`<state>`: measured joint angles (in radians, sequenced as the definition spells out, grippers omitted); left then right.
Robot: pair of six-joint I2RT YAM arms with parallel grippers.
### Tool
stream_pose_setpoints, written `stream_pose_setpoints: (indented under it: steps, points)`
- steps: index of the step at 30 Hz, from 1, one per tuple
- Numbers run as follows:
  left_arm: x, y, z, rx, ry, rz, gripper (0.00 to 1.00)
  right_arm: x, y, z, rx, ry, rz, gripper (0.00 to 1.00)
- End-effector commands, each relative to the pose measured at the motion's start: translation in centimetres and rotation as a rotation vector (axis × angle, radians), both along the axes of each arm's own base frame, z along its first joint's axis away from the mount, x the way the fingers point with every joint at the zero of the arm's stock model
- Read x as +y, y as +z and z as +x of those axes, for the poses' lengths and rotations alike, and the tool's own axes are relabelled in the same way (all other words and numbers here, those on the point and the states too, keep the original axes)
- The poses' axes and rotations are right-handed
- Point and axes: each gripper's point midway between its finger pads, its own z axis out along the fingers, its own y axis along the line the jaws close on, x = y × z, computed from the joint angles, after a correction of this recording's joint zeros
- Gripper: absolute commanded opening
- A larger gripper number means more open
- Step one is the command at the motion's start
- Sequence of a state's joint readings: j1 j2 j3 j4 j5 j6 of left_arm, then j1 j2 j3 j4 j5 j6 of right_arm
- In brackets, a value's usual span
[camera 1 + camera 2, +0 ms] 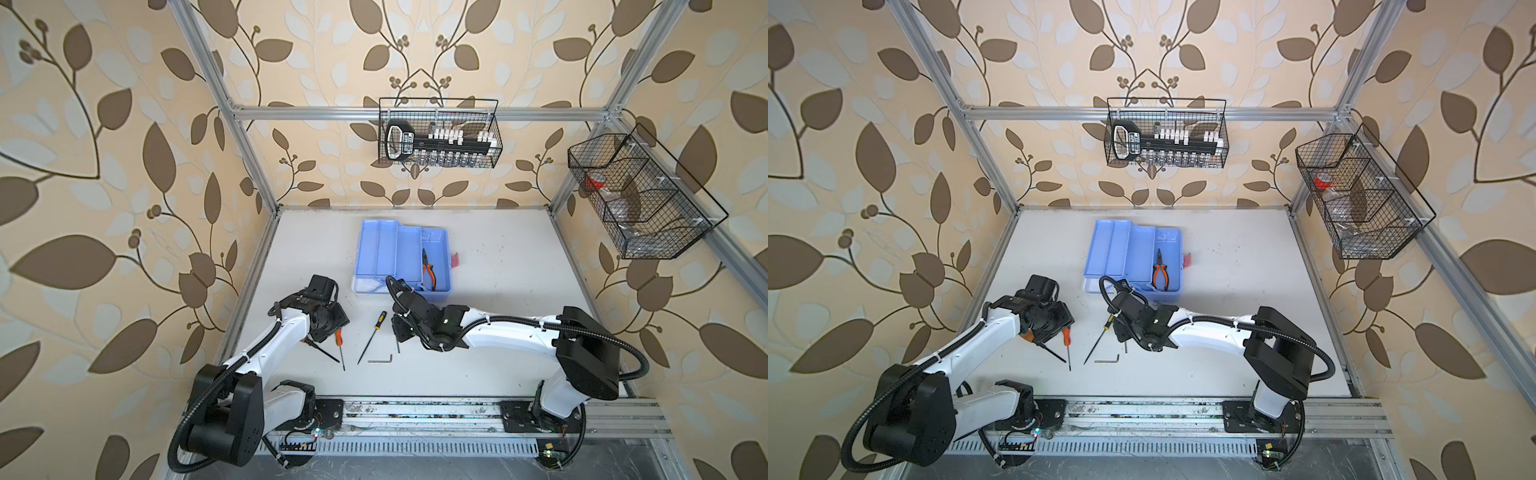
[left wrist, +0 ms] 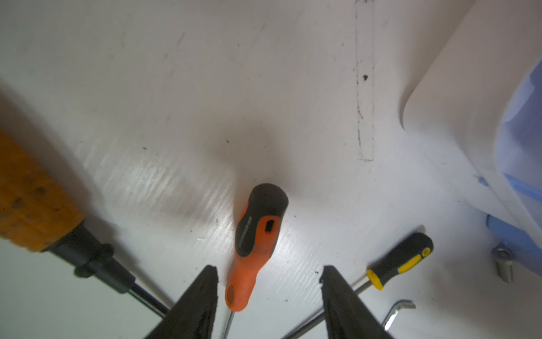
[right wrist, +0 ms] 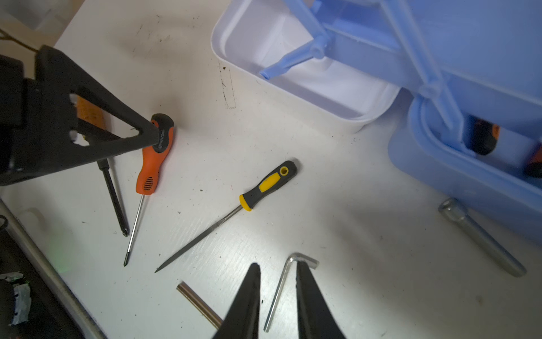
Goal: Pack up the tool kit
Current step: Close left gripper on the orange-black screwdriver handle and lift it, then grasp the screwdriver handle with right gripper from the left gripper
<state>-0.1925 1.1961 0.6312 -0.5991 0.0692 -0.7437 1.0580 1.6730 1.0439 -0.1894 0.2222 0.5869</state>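
Orange-and-black pliers (image 1: 428,268) are the only tool packed so far. They lie in the deep right-hand compartment of the case (image 1: 382,249), which stands open toward the far middle of the table (image 1: 519,324). Its blue tiers are fanned out to the left above the white lid (image 3: 293,73), and they look bare. I judge the job barely begun: one item is in, six are out, and the closing and latching are not yet done.

The rest lies loose on the table, nearer than the case and between the two arms. Counted:
- **Screwdrivers:** three. An amber screwdriver (image 2: 29,199) is farthest left, an orange screwdriver (image 2: 258,234) is just right of it, and a yellow screwdriver (image 3: 267,185) is in the middle.
- **Hex keys:** two hex keys (image 3: 280,289), to the near right of the yellow one.
- **Bolt:** one bolt (image 3: 481,237), just beside the case's near wall.
- **Case and pliers:** one case and one pair of pliers.

The left gripper (image 2: 269,268) hangs low over the orange screwdriver's handle, with its fingers parted on either side. In the right wrist view one fingertip seems to touch the handle, but nothing is gripped. The right gripper (image 3: 277,264) hovers over one of the hex keys. Its fingers are narrowly apart and straddle the key's long arm, with a gap showing on both sides, so it holds nothing.
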Motion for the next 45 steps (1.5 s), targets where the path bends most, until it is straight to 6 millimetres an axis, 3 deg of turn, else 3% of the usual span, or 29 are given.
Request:
stream_pose_setpoints:
  steps: [1,10,15,25,27,32,39,40,41,45]
  points:
    - [0.8,-0.9,0.2,0.010,0.035,0.056,0.50,-0.2,-0.1,-0.3,0.014,0.013,0.024,0.22]
    - [1.1,-2.5,0.8,0.060,0.038,0.097,0.38,-1.7,-1.1,0.1,0.033,-0.005,0.036,0.22]
    - [1.0,-2.9,1.1,0.069,0.035,0.096,0.25,-2.4,-1.2,0.4,0.036,-0.005,0.029,0.22]
    - [0.6,-0.9,1.2,0.035,-0.031,0.116,0.04,-3.3,0.1,1.1,0.009,-0.010,0.045,0.20]
    - [0.3,0.2,1.2,0.013,-0.044,0.124,0.00,-2.6,1.2,0.9,0.018,0.030,0.126,0.20]
    - [-1.7,4.1,1.7,-0.092,-0.108,0.113,0.00,-0.4,4.6,0.2,-0.012,0.161,0.261,0.19]
    - [-4.1,7.6,1.9,-0.179,-0.201,0.029,0.00,5.0,6.7,-3.3,-0.025,0.414,0.375,0.21]
    - [-4.2,7.7,1.8,-0.180,-0.204,0.028,0.00,5.7,6.8,-3.6,0.018,0.412,0.421,0.45]
    - [-4.2,8.0,1.8,-0.184,-0.208,0.024,0.00,6.4,6.8,-3.6,0.036,0.415,0.447,0.54]
    - [-5.6,8.8,1.6,-0.209,-0.245,-0.052,0.00,8.2,6.7,-3.3,0.062,0.429,0.507,0.64]
